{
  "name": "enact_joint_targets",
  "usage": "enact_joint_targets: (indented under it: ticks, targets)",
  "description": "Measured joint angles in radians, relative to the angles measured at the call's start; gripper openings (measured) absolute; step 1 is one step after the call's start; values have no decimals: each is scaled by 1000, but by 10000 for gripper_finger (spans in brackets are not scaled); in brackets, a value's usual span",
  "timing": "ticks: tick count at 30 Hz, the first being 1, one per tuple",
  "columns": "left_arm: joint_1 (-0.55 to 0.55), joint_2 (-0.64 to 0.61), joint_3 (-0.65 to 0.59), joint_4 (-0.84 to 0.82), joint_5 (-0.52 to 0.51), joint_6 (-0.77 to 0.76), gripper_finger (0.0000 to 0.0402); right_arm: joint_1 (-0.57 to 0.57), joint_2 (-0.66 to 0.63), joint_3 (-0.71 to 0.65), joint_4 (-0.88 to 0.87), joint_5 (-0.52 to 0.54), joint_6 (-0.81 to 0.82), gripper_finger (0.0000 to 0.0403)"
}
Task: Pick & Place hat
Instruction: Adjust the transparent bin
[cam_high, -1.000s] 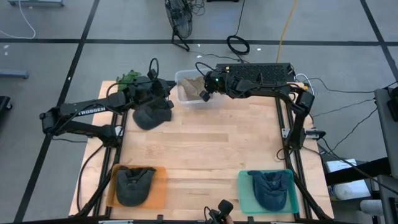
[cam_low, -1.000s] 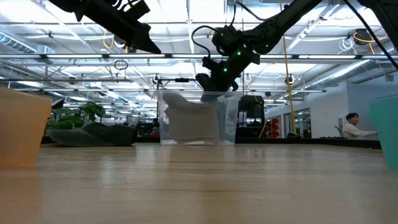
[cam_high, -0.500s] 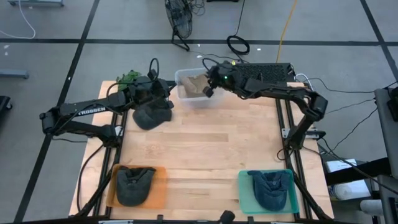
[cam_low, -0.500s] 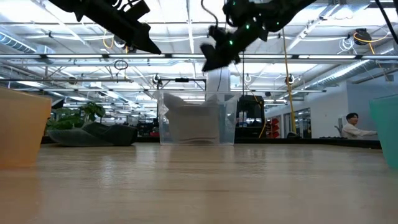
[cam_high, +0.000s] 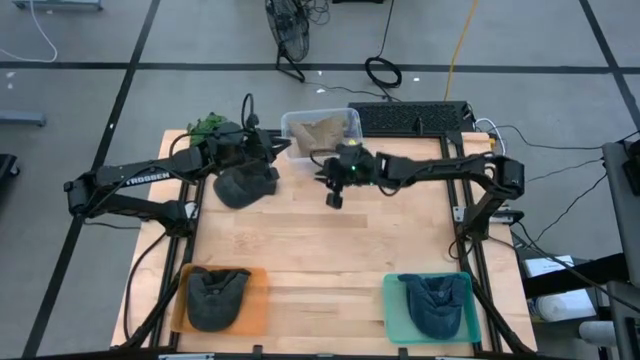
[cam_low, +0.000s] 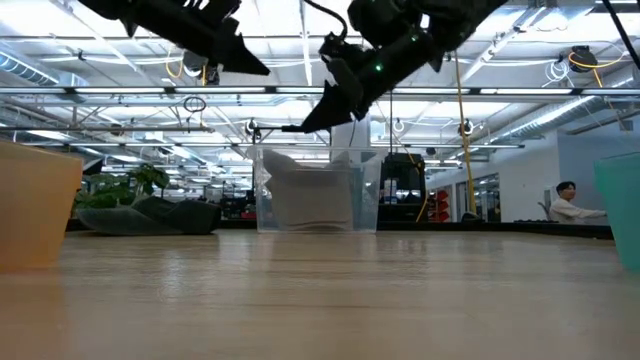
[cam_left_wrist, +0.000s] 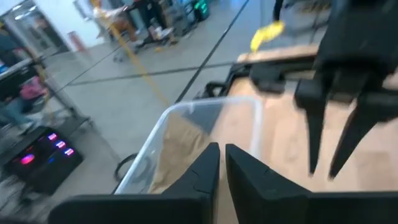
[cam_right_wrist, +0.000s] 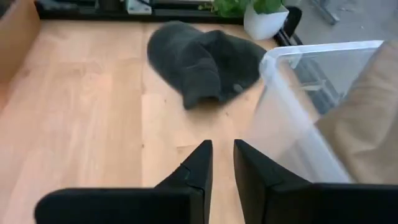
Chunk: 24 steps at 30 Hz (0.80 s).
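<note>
One tan hat (cam_high: 318, 131), seemingly, blurs inside bin (cam_high: 347, 119).

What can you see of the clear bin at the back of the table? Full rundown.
The clear bin is a see-through plastic box with rounded corners and no lid, standing upright at the table's back edge, near its middle. A tan, crumpled piece of fabric lies inside. The loose dark grey hat lies apart to one side. The left hand and right hand are nearby; neither is inside it.
</note>
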Motion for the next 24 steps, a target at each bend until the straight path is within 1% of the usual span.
enact_joint_targets:
  ticks: [2,4,6,8,13,19,21,24]
  targets:
    - [0,0,0,22,38,-18,43,13,39,-52,109,25,21,43]
    - [0,0,0,29,67,-34,43,29,89,-115,237,125,24,43]
    - [-4,0,0,28,87,-36,42,37,128,-164,300,235,2,43]
    - [-5,0,0,27,91,-36,38,34,163,-165,426,285,-16,43]
    - [-15,0,0,27,91,-28,23,-9,207,-159,427,289,50,43]
    - [-9,0,0,21,82,-12,5,-44,204,-150,443,289,64,43]
    - [-8,0,0,16,82,-12,6,-53,207,-151,430,290,74,43]
    - [-7,0,0,12,82,-9,22,-58,205,-150,431,287,74,43]
